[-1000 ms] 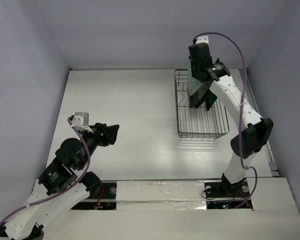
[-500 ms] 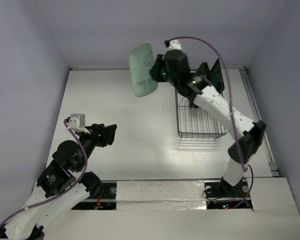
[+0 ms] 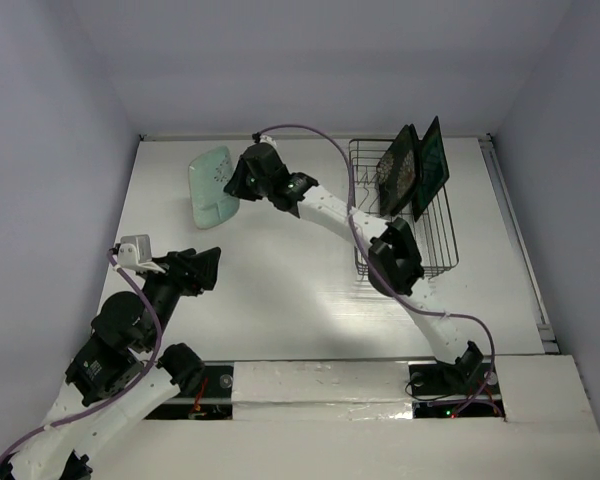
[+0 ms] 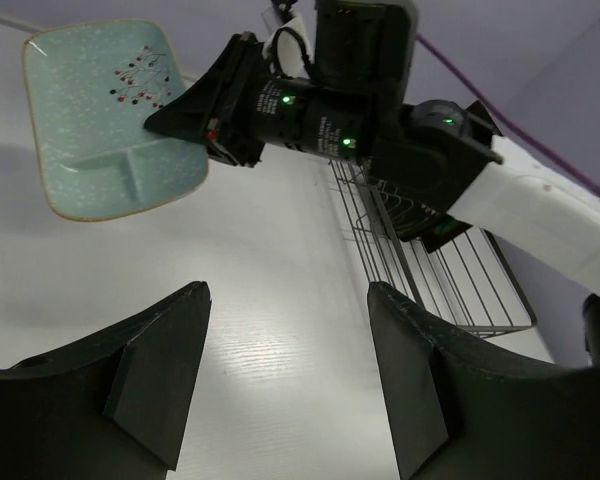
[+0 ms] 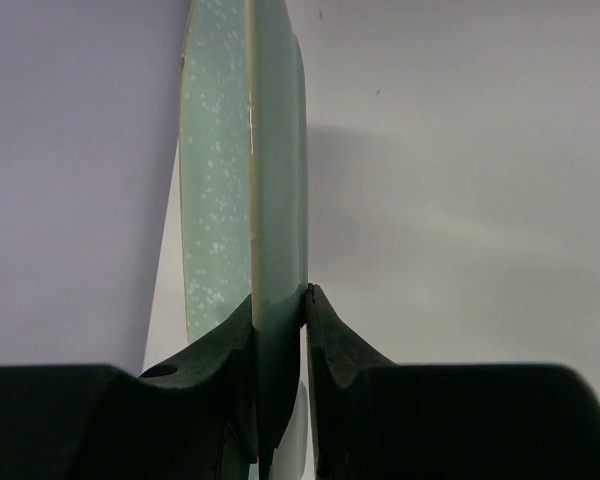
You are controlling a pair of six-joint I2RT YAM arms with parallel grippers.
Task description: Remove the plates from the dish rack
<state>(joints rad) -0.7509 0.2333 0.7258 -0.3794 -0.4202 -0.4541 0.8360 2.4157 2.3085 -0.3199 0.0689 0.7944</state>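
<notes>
My right gripper is shut on the rim of the pale mint-green plate, held low over the far left of the table. The plate shows edge-on in the right wrist view and face-on in the left wrist view. The black flower-pattern plate and the dark-rimmed teal plate stand upright at the far end of the wire dish rack. My left gripper is open and empty, its fingers over bare table, near the left side.
The right arm stretches across the table from the right base to the far left. The rack's wire side shows to the right in the left wrist view. Grey walls close in the table at the back and sides.
My right gripper has lifted the mint-green plate out of the rack, swung it left across the table and lowered it. The left arm has shifted slightly left.
</notes>
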